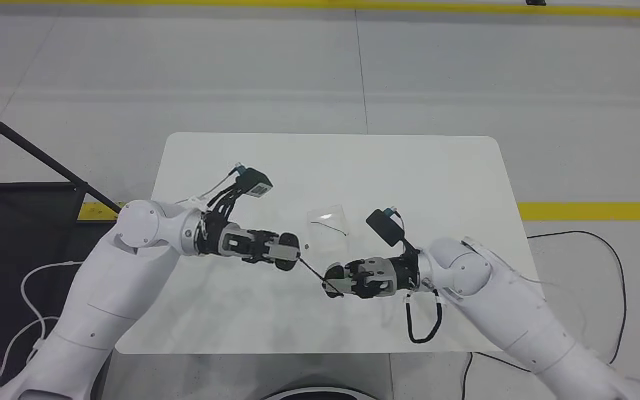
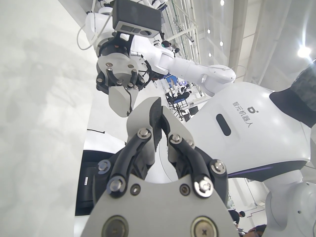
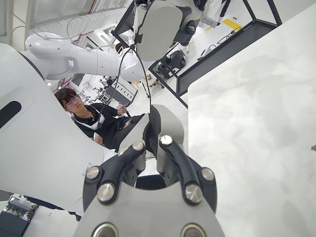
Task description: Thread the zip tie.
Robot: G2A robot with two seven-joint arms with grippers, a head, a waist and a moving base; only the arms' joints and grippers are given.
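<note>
Right wrist view, zip tie bowed between left claw, right claw, both gripping it

zip tie held in left hand and right hand

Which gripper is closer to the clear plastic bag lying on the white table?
Left. The left gripper is just off the small clear plastic bag, on the robot's left of it; the right gripper is farther away, on the side of it toward the robot.
</note>
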